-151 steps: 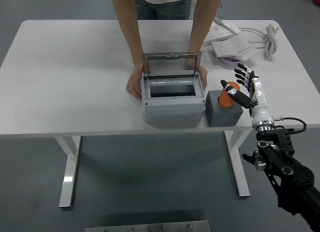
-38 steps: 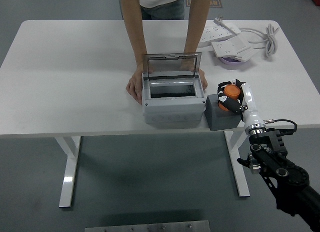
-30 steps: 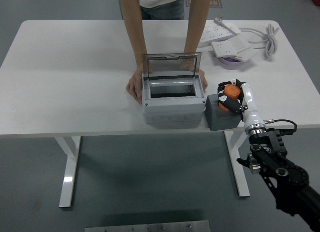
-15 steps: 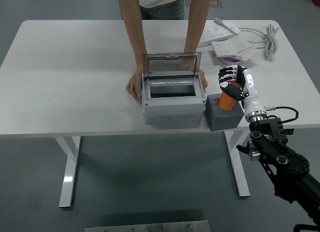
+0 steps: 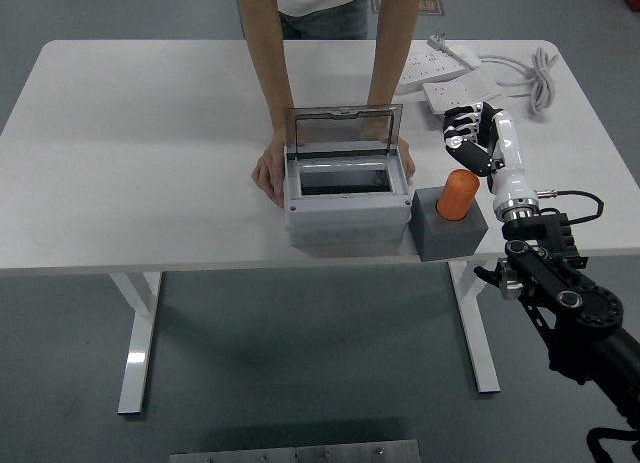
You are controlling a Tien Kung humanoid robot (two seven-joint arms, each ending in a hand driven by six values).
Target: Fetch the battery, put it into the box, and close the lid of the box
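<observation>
One orange battery (image 5: pixel 458 195) stands upright in its grey holder block (image 5: pixel 450 224) near the table's (image 5: pixel 150 143) front edge, just right of the open grey box (image 5: pixel 348 205). My right hand (image 5: pixel 472 141) hovers above and slightly behind the battery, fingers curled but gripping nothing; the battery is not in my grasp. My left hand is out of view.

To do this step well, I judge I should come down straight over the battery, wrap thumb and fingers round its upper half, and lift vertically so it slides clear of the block without tipping it. Then I would carry it left over the box's right wall and lower it into the dark opening before touching the lid (image 5: pixel 345 128), which stands raised at the box's far side.

A person at the table's far edge steadies the box with a hand (image 5: pixel 268 173) on either side.

No brand, label or writing is legible on the battery, box or power strips (image 5: pixel 455 75) by the far right corner.
</observation>
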